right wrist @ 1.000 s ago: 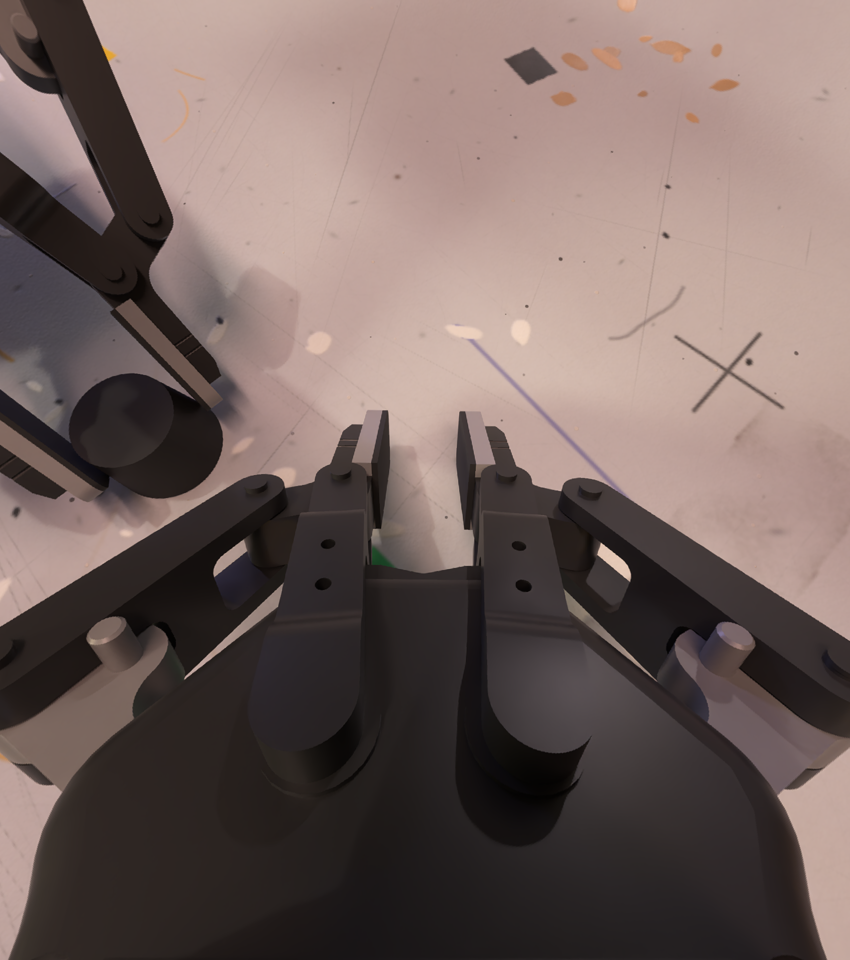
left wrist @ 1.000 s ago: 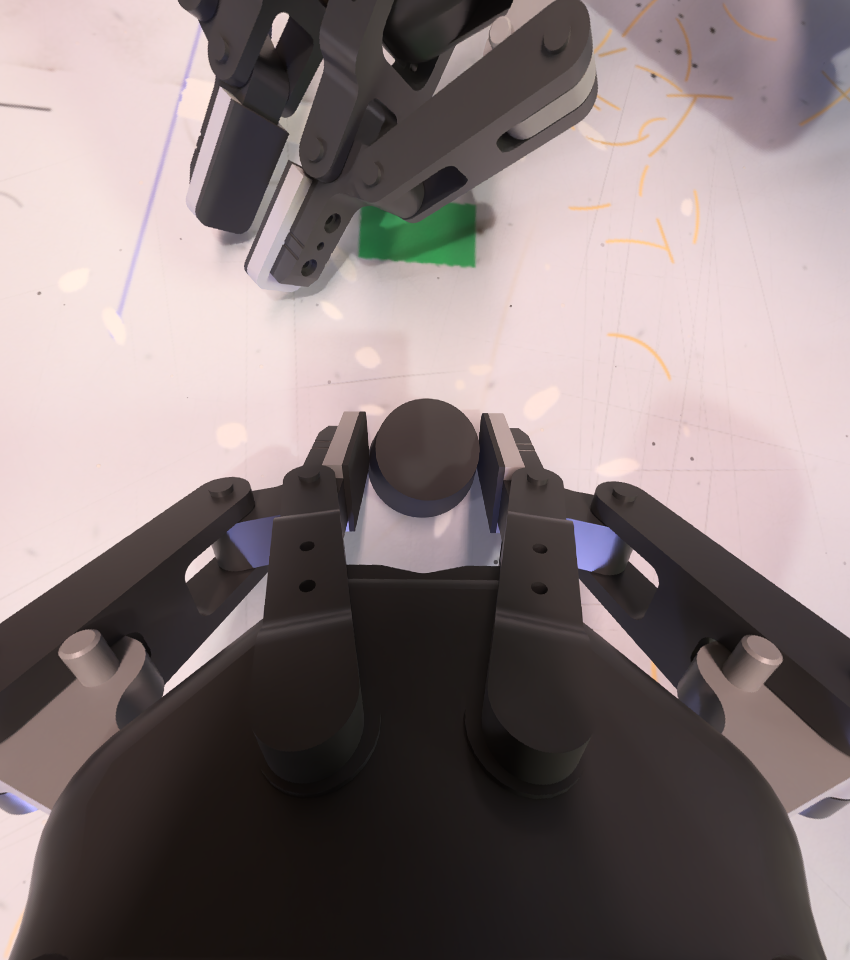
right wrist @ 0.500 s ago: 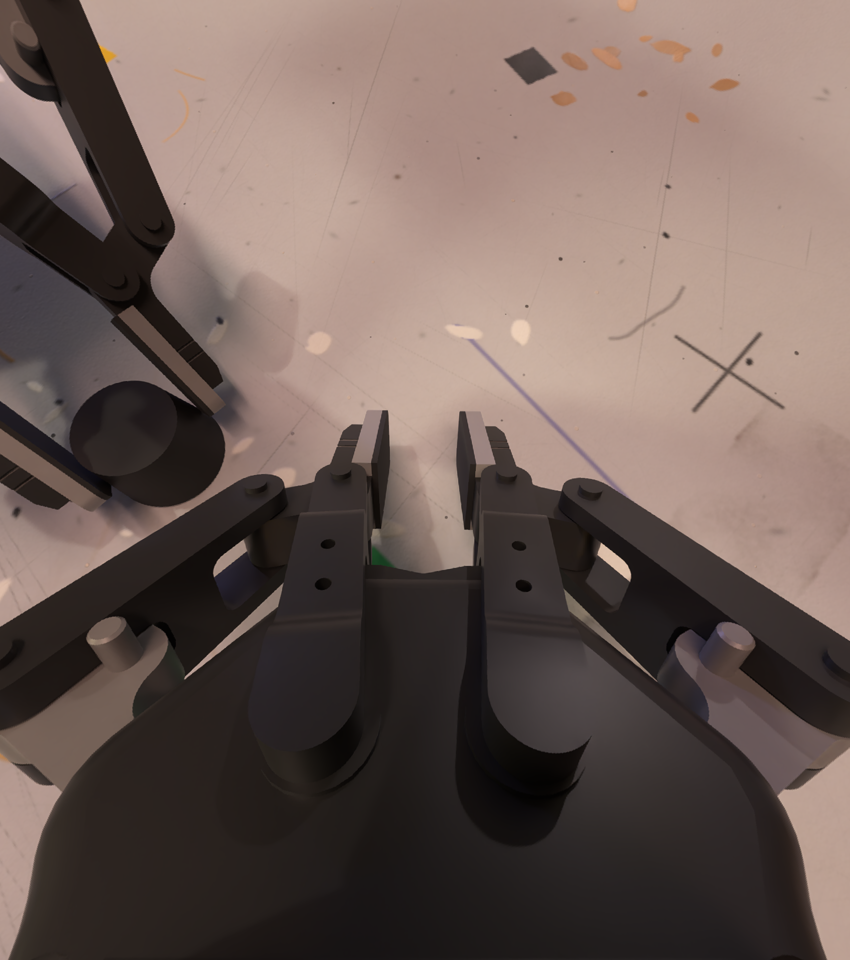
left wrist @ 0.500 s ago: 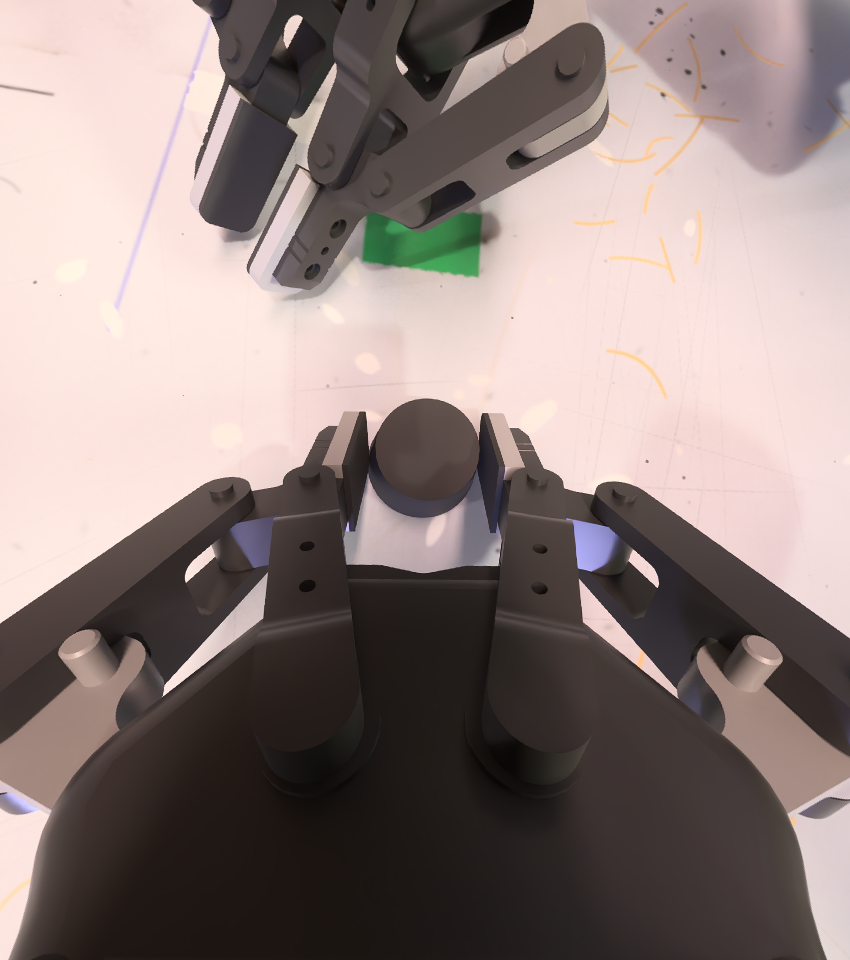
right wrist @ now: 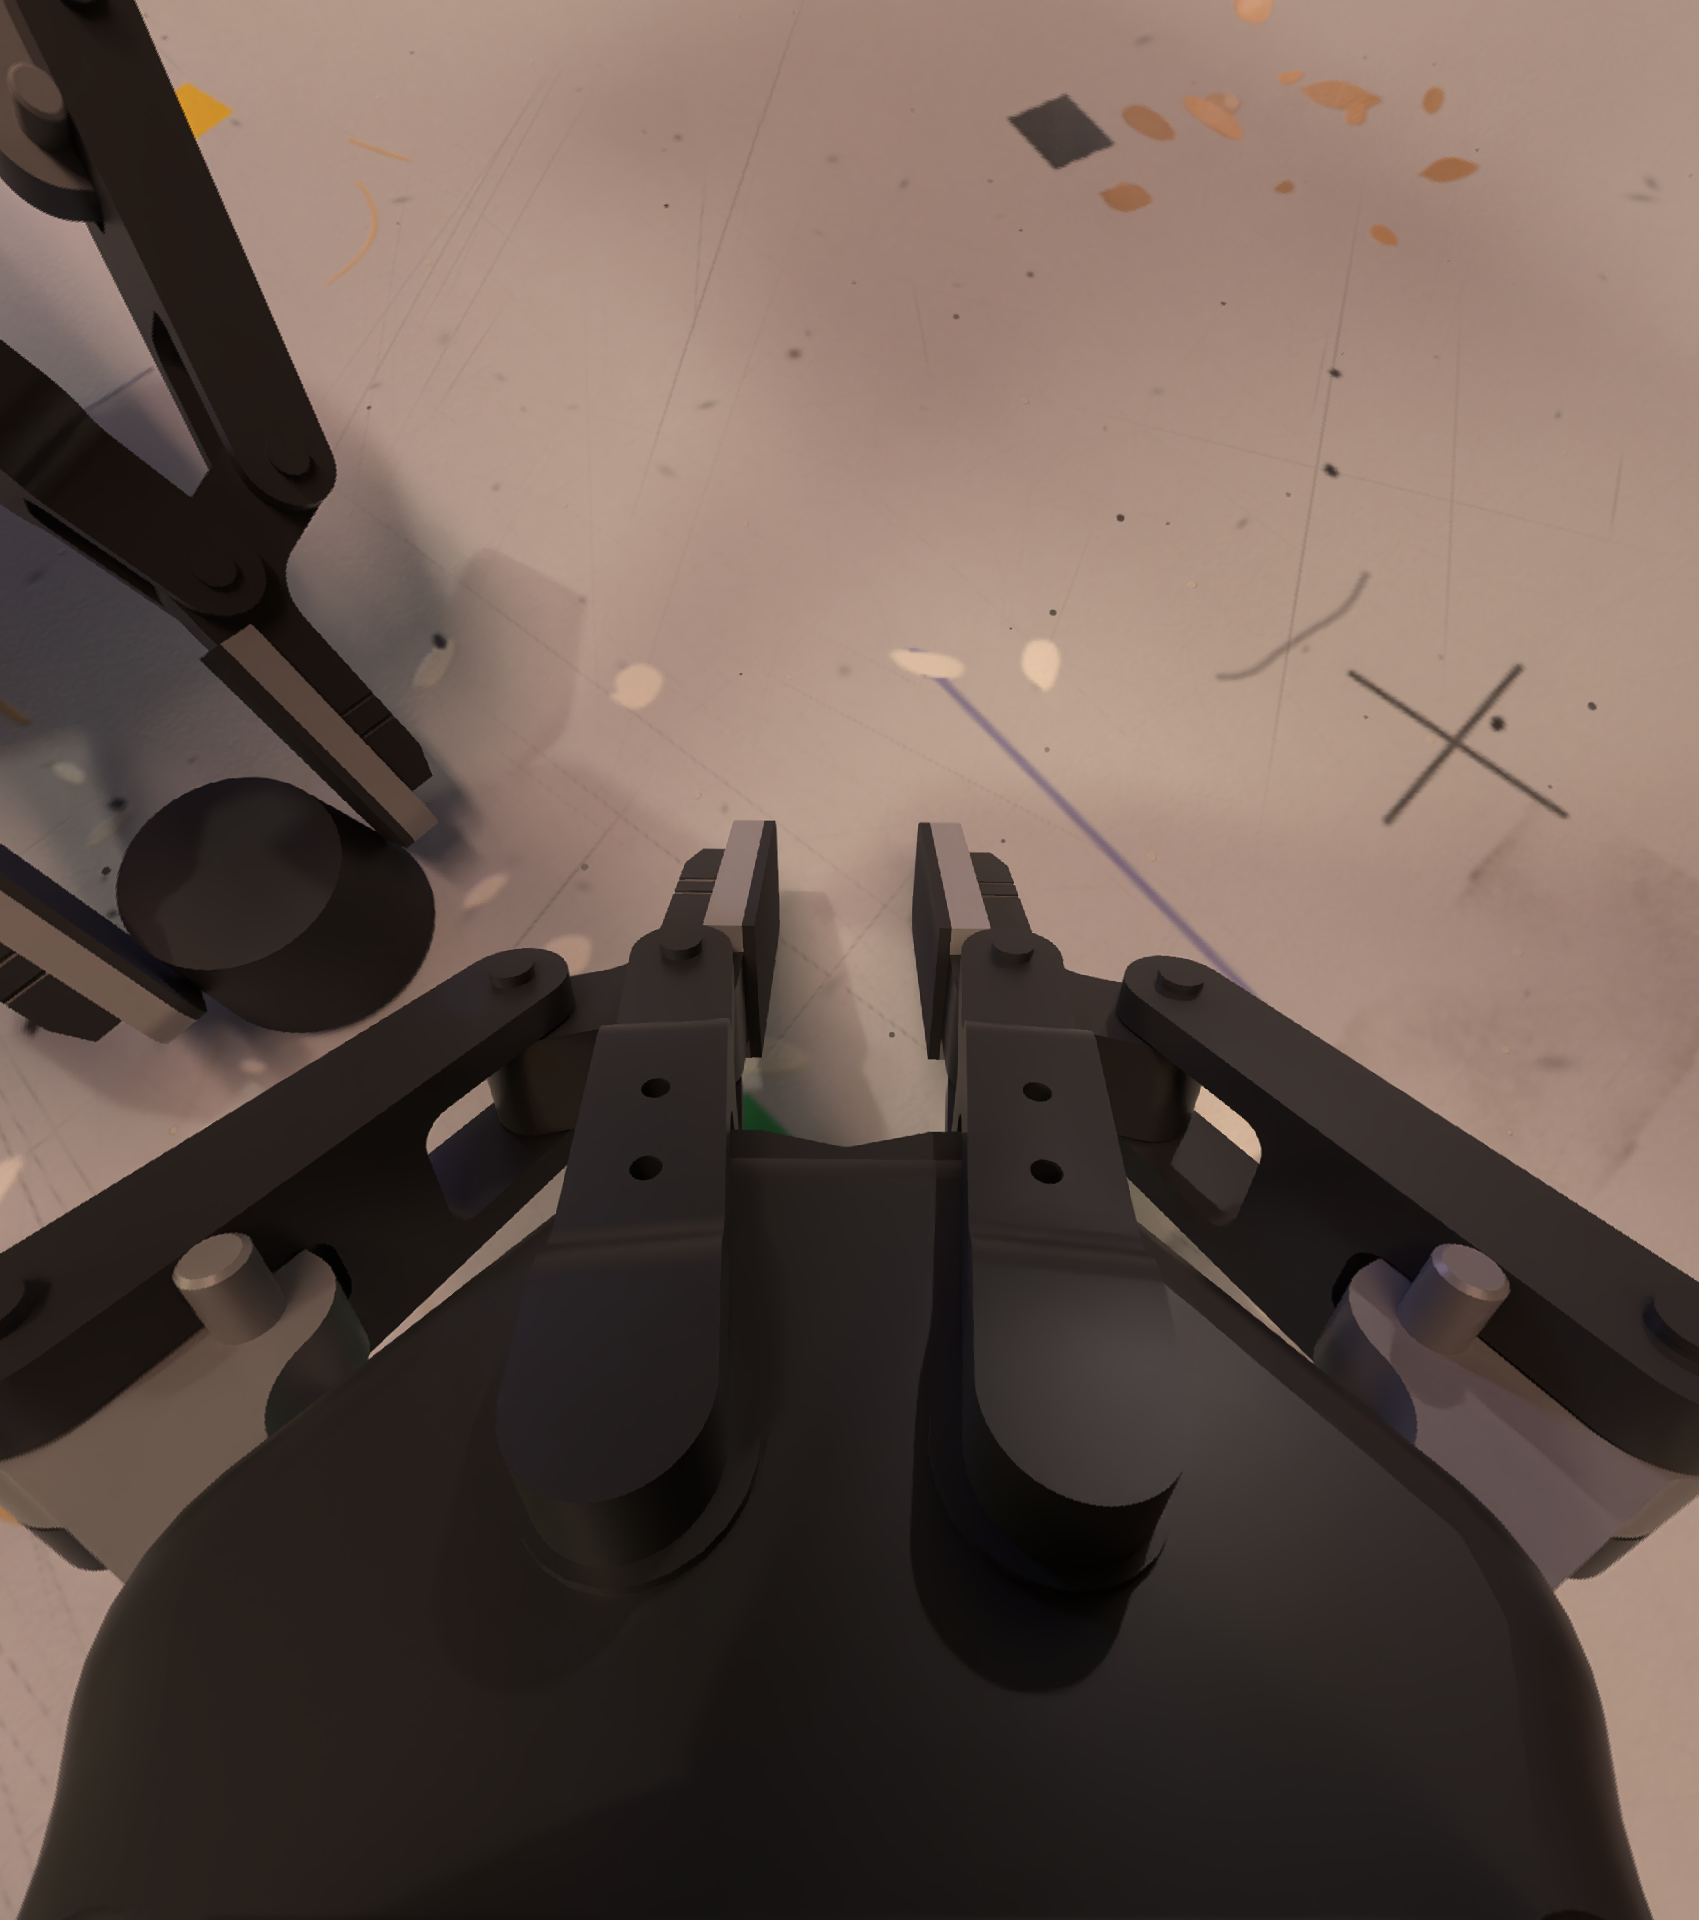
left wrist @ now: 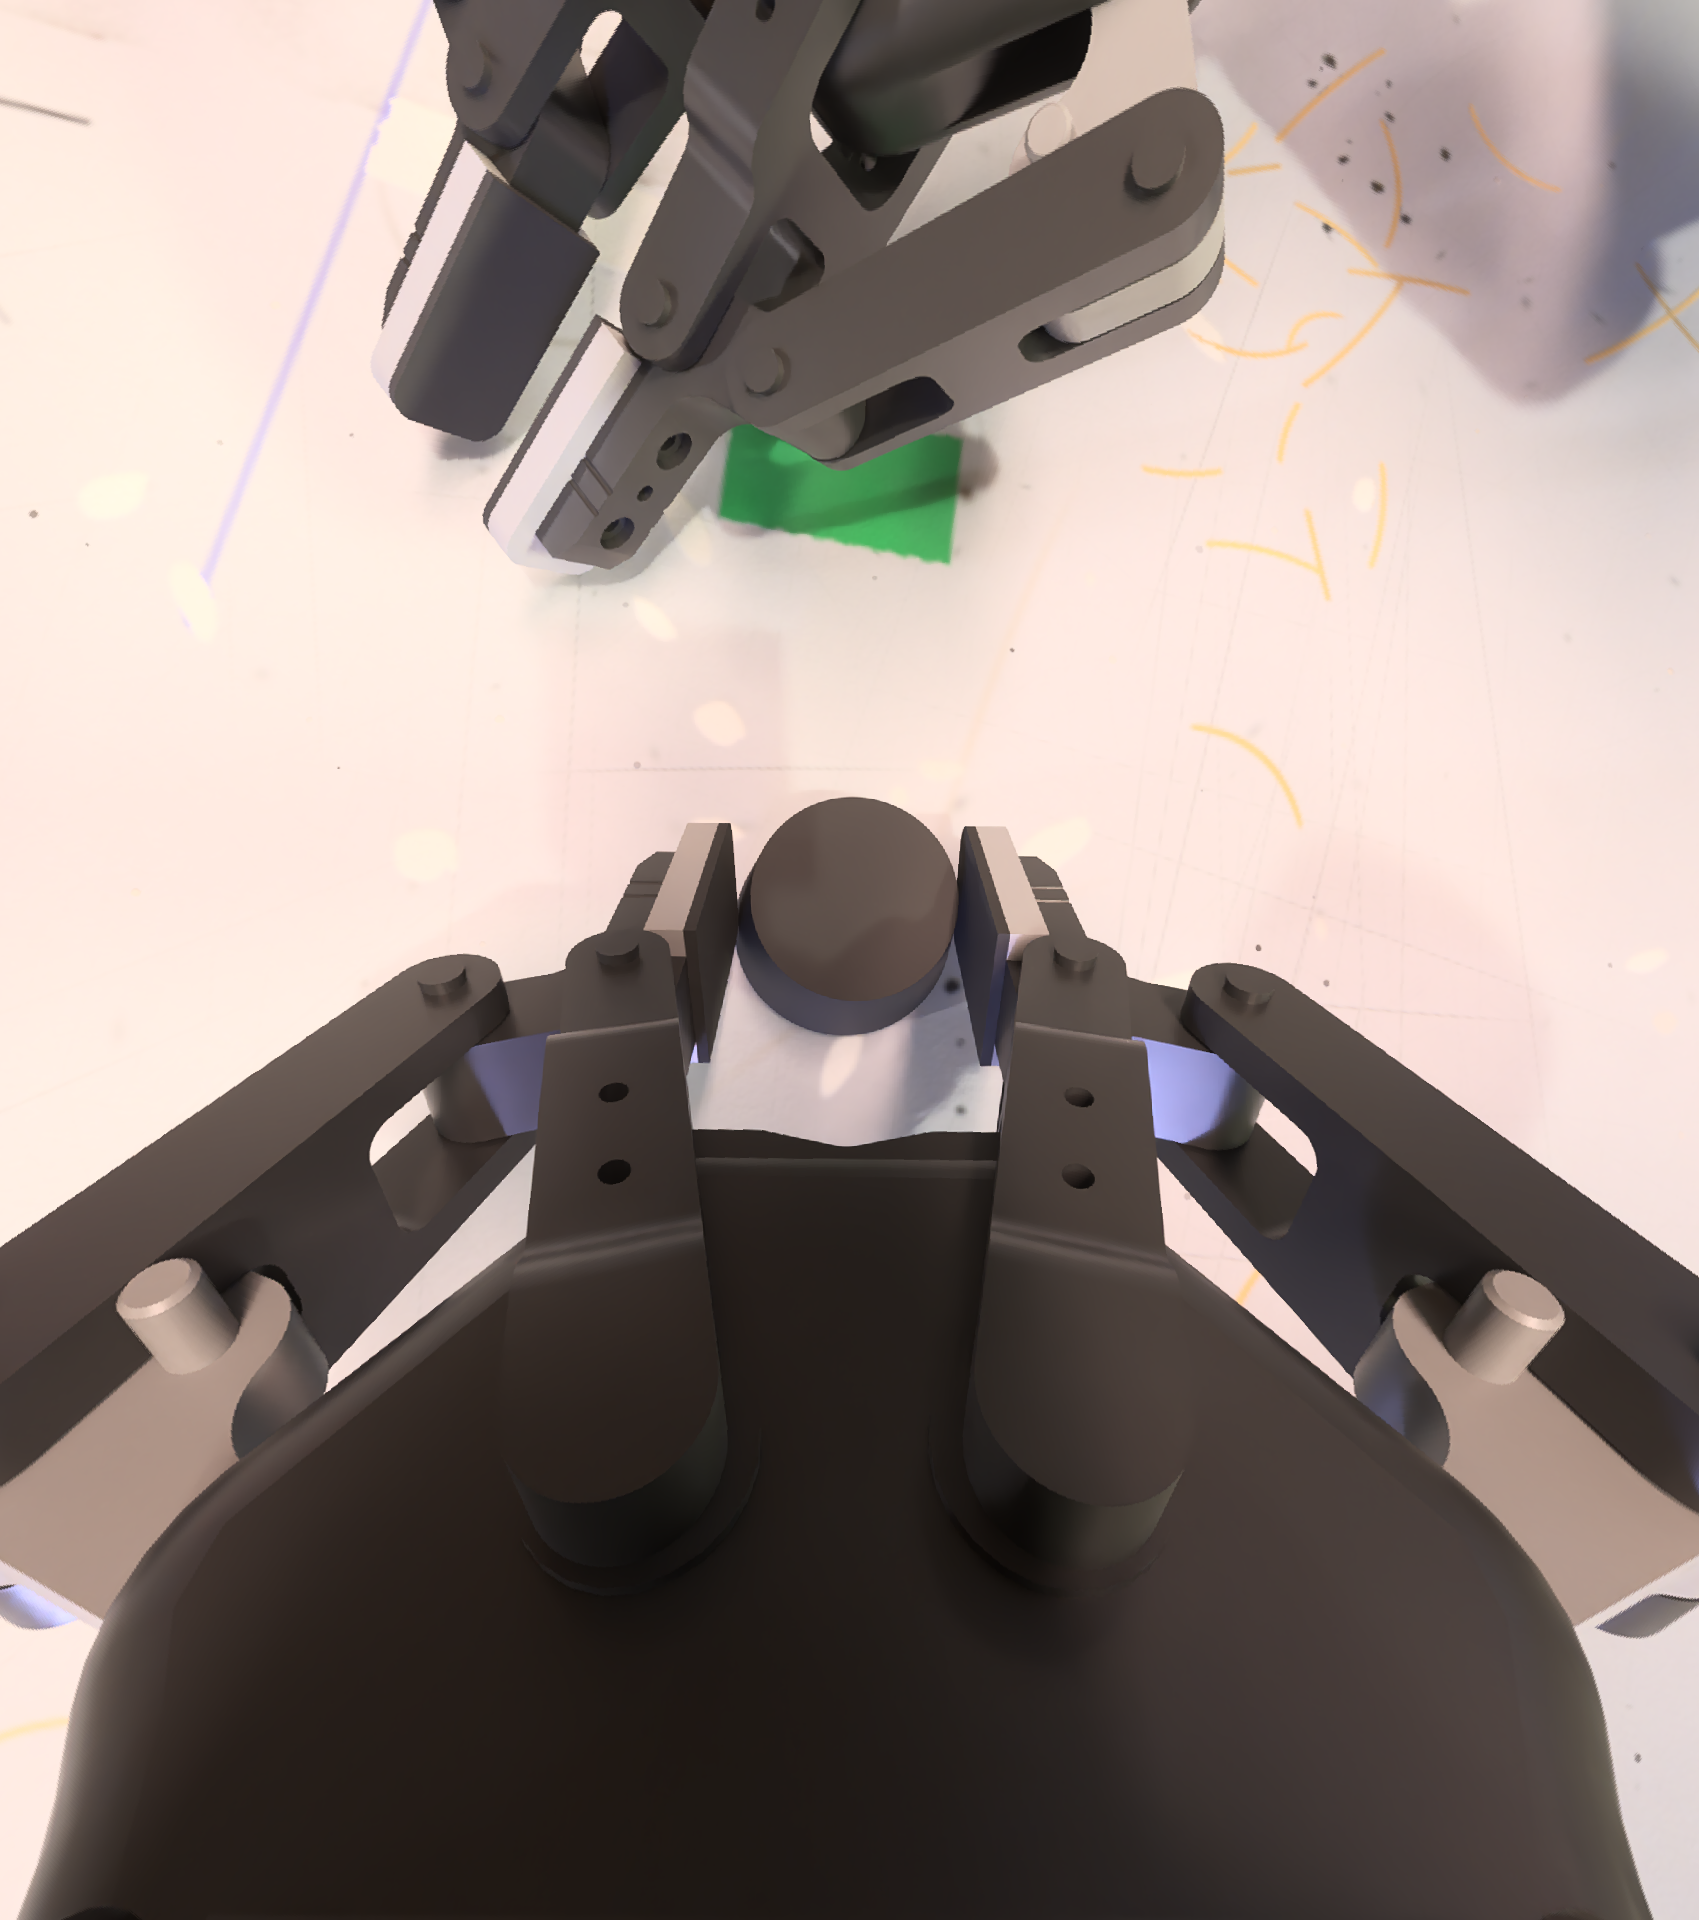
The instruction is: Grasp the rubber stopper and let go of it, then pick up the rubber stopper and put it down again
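Observation:
The rubber stopper (left wrist: pixel 850 914) is a dark round plug. My left gripper (left wrist: pixel 845 862) is shut on it, one pad on each side. In the right wrist view the stopper (right wrist: pixel 227 873) sits between the left gripper's (right wrist: pixel 279 925) pads at the far left, with a dark shadow just beneath it on the table. I cannot tell whether it touches the table. My right gripper (right wrist: pixel 845 883) is open and empty, its pads a small gap apart, close above the table. In the left wrist view the right gripper (left wrist: pixel 512 478) hangs just beyond the stopper.
A flat green patch (left wrist: pixel 855 509) lies on the pale table under the right gripper. A thin blue line (right wrist: pixel 1084 821) and a drawn cross (right wrist: pixel 1458 743) mark the table to the right. Orange flecks and a small dark square (right wrist: pixel 1061 130) lie farther off.
My left gripper has shifted slightly with the stopper still in it, edging left in the right wrist view. The right gripper has not moved.

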Tool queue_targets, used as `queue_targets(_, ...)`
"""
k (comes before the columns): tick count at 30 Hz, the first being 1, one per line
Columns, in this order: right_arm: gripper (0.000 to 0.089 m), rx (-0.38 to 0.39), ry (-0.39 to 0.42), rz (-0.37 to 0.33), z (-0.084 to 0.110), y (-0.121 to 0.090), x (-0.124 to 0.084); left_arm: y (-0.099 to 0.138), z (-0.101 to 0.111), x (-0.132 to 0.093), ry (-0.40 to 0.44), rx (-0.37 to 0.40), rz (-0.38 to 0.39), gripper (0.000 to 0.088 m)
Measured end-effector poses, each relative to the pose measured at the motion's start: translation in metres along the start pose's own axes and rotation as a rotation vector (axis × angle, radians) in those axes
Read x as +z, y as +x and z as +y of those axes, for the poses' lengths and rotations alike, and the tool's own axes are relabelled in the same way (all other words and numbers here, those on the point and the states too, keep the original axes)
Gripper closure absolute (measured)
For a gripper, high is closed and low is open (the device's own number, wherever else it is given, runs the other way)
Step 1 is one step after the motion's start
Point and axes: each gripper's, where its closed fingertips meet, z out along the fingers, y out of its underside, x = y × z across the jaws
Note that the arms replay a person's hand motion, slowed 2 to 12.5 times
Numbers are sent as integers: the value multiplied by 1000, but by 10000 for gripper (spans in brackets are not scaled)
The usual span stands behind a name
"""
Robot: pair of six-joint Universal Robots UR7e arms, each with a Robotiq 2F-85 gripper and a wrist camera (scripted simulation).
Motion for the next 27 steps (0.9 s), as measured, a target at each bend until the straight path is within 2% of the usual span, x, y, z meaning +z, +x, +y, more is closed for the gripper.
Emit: queue_targets(27,655,-3,0,3,0,0,0,2,-1,2,-12,-22,-39,498)
